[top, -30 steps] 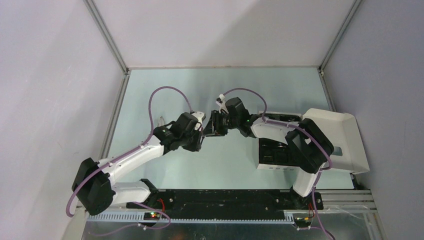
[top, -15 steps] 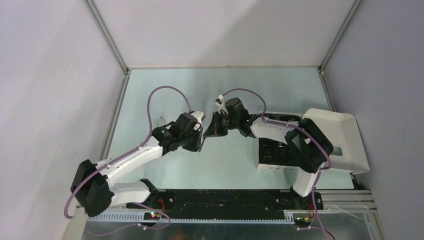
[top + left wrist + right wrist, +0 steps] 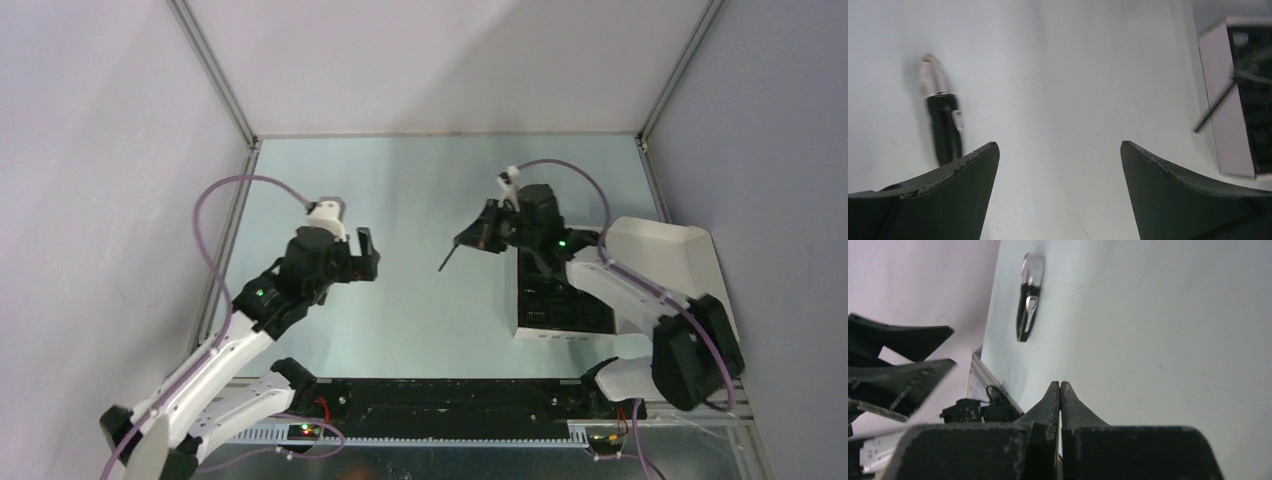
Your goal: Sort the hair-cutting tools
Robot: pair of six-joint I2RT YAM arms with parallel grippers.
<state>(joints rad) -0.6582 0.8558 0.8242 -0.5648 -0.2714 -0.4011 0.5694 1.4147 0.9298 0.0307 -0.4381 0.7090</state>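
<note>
A thin black stick-like brush hangs above the table, slanting down-left from my right gripper, which is shut on its upper end. From the left wrist the brush shows as a dark line in front of the box. The right jaws are pressed together and the brush barely shows there. The black clipper body with its silvery tip lies on the table near the left wall, also in the left wrist view. My left gripper is open, with only bare table between its fingers.
A flat white box with a black insert sits at the right, its white lid folded open beyond it; its edge shows from the left wrist. The left gripper's open fingers appear at the left of the right wrist view.
The grippers met at the centre. The right one shut on the brush, the left one opened and drew back to the left, and the right arm carried the brush right toward the box.
</note>
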